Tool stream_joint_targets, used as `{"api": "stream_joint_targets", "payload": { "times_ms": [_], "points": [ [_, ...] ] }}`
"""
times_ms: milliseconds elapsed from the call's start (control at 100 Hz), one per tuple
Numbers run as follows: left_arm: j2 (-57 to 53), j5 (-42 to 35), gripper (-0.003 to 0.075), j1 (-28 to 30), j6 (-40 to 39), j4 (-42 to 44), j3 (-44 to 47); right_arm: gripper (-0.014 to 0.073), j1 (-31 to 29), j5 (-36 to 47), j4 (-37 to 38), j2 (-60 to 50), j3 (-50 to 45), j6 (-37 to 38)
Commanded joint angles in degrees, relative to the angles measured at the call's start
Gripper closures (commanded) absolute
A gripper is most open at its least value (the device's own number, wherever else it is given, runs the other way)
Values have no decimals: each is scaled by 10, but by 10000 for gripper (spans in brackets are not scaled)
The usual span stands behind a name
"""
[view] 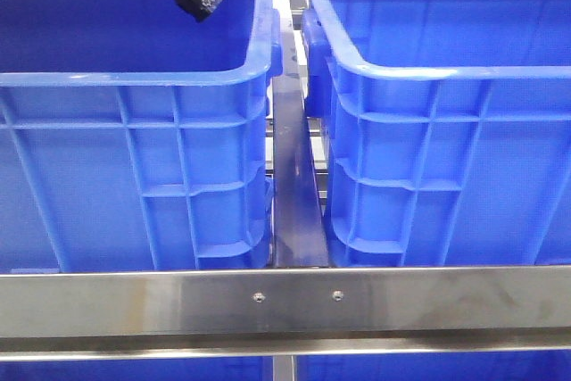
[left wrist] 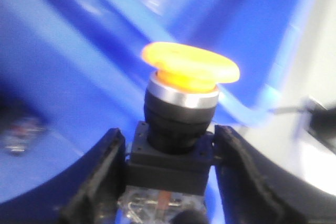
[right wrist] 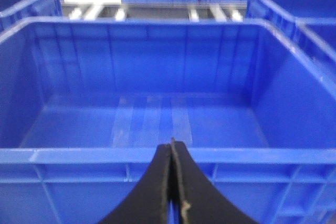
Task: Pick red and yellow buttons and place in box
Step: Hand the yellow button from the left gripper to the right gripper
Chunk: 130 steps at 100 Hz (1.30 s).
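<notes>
Yellow button [left wrist: 189, 69]: domed orange-yellow cap, silver collar, black body on square base (blurred). Left gripper [left wrist: 168, 174] clamping base between both jaws, hanging over left crate [view: 134, 78]. Right gripper [right wrist: 172, 182] hovering before rim of box [right wrist: 157, 156], jaws pressing together, holding nothing.

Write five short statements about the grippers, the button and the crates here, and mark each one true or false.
1. The left gripper holds a yellow button. True.
2. The fingers clamp the button's yellow cap. False: they grip the black square base below the cap.
3. The right gripper is wide open. False: its fingers are pressed together with nothing between them.
4. In the right wrist view, the blue crate ahead has a button on its floor. False: no button shows there.
5. The front view shows two blue crates side by side. True.
</notes>
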<state>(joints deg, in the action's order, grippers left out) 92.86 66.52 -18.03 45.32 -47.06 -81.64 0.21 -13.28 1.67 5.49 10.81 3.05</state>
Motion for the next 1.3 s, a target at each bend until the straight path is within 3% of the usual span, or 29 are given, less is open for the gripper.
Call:
{"api": "stream_joint_targets", "payload": {
  "times_ms": [0, 150, 220, 390, 510, 810, 1290],
  "points": [
    [-26, 15, 510, -14, 8, -40, -17, 650, 1, -5, -17, 53, 59, -3],
    [-26, 13, 510, -39, 9, -29, -17, 587, 22, -31, -27, 142, 135, -3],
    [-26, 13, 510, -46, 9, -28, -17, 488, 50, -34, -27, 177, 167, -3],
    [-26, 13, 510, -52, 9, -28, -17, 153, 121, -49, -32, 261, 239, -3],
    [-26, 13, 510, -52, 9, -28, -17, 40, 165, -57, -48, 323, 288, -3],
    [-26, 13, 510, -52, 9, -28, -17, 34, 230, -81, -214, 478, 412, -3],
    [-26, 13, 510, -52, 9, -27, -17, 52, 234, -352, -389, 674, 641, -31]
  ]
}}
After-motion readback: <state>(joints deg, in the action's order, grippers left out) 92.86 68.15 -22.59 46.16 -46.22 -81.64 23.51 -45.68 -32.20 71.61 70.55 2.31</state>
